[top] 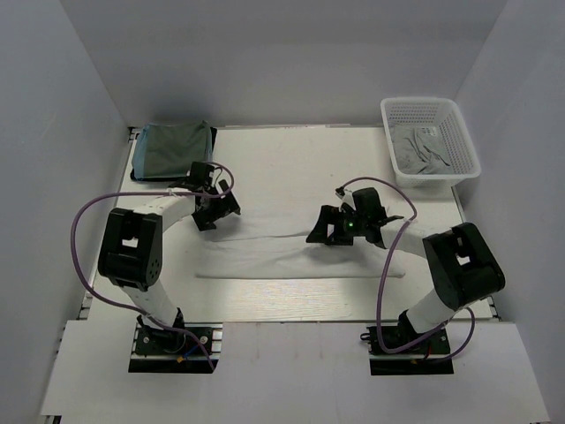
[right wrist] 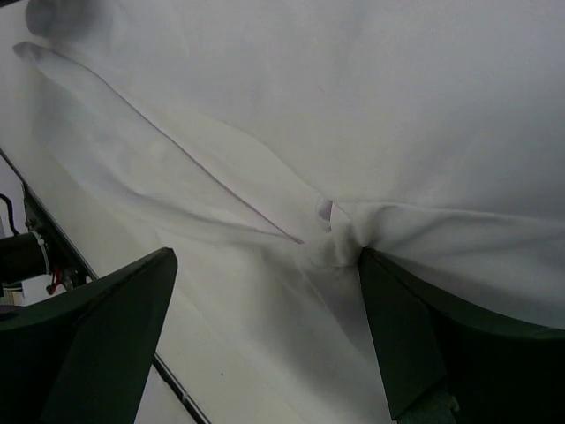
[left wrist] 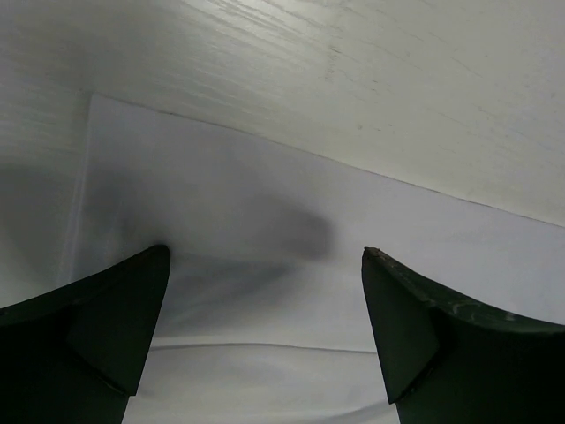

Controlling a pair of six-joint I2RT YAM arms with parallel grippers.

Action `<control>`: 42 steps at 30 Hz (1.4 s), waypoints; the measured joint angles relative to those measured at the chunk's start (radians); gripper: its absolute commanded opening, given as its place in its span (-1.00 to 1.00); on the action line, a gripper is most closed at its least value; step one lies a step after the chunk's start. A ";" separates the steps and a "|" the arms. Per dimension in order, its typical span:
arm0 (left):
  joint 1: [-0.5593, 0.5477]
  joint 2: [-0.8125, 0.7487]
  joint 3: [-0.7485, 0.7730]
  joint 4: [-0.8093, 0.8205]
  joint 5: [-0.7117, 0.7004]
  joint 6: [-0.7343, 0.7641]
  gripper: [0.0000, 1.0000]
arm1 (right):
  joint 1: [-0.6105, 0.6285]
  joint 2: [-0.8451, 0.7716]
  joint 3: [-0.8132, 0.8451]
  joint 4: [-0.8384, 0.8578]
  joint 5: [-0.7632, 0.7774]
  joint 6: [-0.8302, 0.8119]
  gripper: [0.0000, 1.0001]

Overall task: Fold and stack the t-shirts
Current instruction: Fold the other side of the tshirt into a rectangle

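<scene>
Top external: plain white thin cloth t-shirt point(top: 291, 256) in folded strip; left gripper point(top: 217, 212), right gripper point(top: 323, 227) both wide, empty. Risk: pucker point(right wrist: 340, 243) touching right fingertip point(right wrist: 388, 291) snags, dragging fold open.

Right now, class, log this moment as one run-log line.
left gripper: open, over white t-shirt | right gripper: open, over same shirt | teal-green t-shirt: folded, far left | grey cloth: in basket
</scene>
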 measured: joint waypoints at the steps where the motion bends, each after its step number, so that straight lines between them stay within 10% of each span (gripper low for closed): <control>1: 0.000 -0.004 0.000 0.002 -0.001 0.002 1.00 | 0.000 0.018 0.001 0.011 -0.013 0.004 0.81; 28: -0.080 -0.112 -0.011 -0.059 -0.052 0.016 1.00 | -0.003 -0.267 -0.057 -0.328 0.401 0.092 0.81; 42: -0.202 -0.139 -0.161 -0.010 0.027 -0.031 1.00 | -0.051 0.081 0.212 -0.293 0.471 0.074 0.81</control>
